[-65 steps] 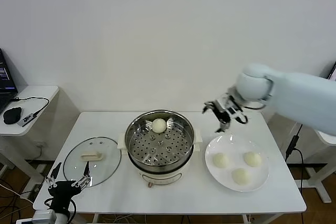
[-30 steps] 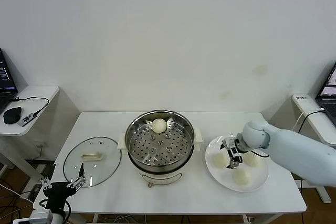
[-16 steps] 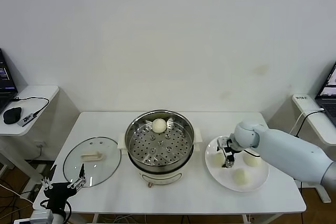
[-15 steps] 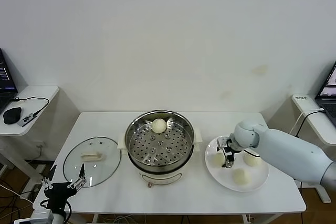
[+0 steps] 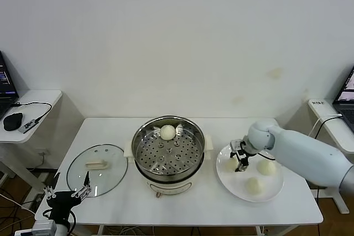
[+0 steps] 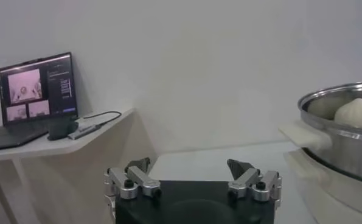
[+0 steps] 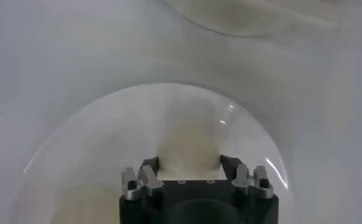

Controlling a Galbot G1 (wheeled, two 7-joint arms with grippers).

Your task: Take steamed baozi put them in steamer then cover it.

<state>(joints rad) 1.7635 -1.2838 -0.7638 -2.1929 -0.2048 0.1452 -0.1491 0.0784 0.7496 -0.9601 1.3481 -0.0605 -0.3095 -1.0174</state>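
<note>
The steamer (image 5: 137, 143) stands mid-table with one baozi (image 5: 167, 132) on its perforated tray at the back. The white plate (image 5: 276, 185) to its right holds three baozi; two lie free (image 5: 266, 167) (image 5: 253, 185). My right gripper (image 5: 239, 158) is low over the plate's left side, closing on the third baozi (image 7: 190, 143), one finger on each side of it, with the plate (image 7: 101, 137) beneath. The cover (image 5: 110, 178) lies flat left of the steamer. My left gripper (image 5: 69, 193) hangs open and empty off the table's front left corner; its wrist view (image 6: 190, 167) shows the steamer (image 6: 342, 146).
A side table (image 5: 38, 99) with a mouse (image 5: 12, 121) and cables stands at the left, and a laptop (image 6: 38, 85) sits on it. Another side table (image 5: 332, 125) is at the right. The table's front strip (image 5: 182, 205) is bare.
My right arm came down from above the plate and began closing on the left baozi. In the last half second it rose slightly. The left arm stayed still.
</note>
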